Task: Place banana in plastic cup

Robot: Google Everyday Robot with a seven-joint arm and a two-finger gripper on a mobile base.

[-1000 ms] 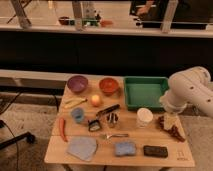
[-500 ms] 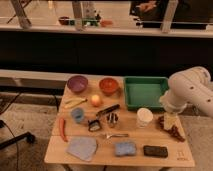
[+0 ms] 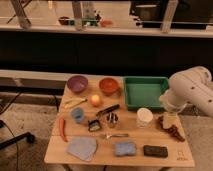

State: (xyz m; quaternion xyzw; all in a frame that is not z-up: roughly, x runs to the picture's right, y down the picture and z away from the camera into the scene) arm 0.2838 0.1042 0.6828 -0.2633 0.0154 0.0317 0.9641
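no movement; jaws wide, right edge of table [image 3: 104, 151]

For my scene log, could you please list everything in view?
table: 1, wooden, centre
bowls: 2, purple, orange, back
tray: 1, green, back right
banana: 1, yellow, left
orange: 1, orange, beside banana
plastic cup: 1, blue, left centre
other cups: 2, white, metal, centre
dark tools: 2, black, centre
chili: 1, red, left edge
utensil: 1, silver, front centre
cloth: 1, grey, front left
sponge: 1, blue, front
block: 1, black, front right
arm: 1, white, right
grapes: 1 bunch, dark red, right edge
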